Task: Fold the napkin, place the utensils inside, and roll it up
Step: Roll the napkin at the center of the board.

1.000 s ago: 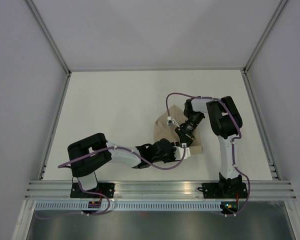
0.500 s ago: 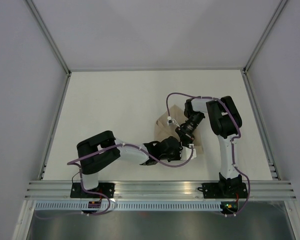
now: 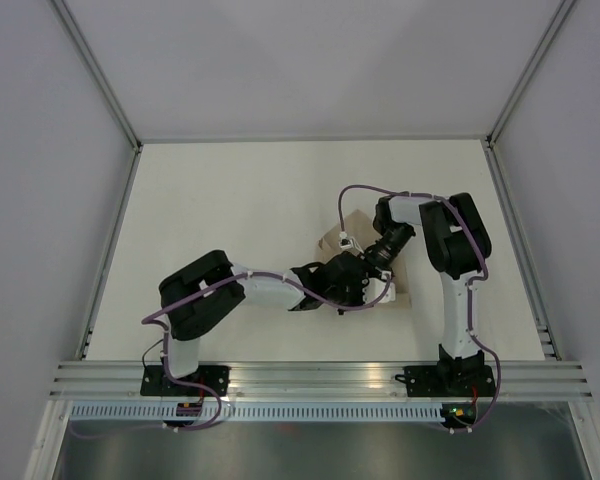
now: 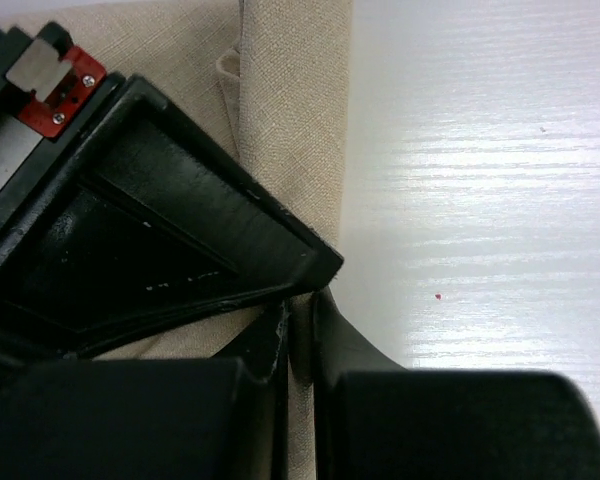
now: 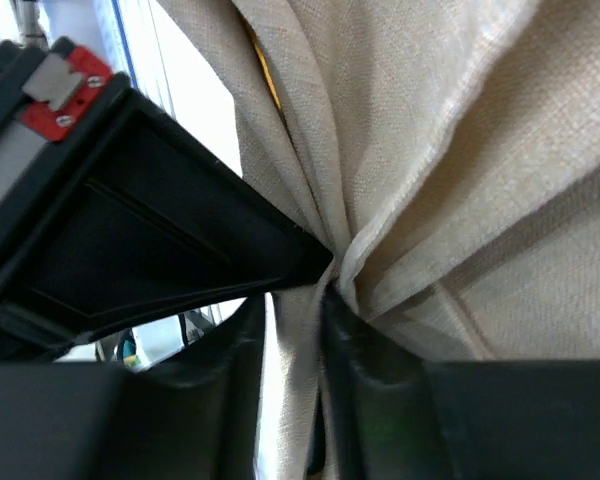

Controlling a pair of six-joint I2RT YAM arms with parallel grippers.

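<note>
Looks like a robotics lab cell: white counter (image 3: 230, 220) boxed in by plain panels (image 3: 310, 60), arms (image 3: 265, 291) bolted onto an aluminium rail (image 3: 320, 376).

We see a white table (image 3: 230, 220). A beige napkin (image 3: 351, 222) lies rumpled on it, right of the middle, and a tiny red speck (image 4: 438, 295) sits near the cloth.

White-and-black arms (image 3: 267, 291), purple cables (image 3: 365, 188), black jaws

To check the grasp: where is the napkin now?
In the top view the napkin lies on the table, right of centre, pinched by the left gripper.
</note>
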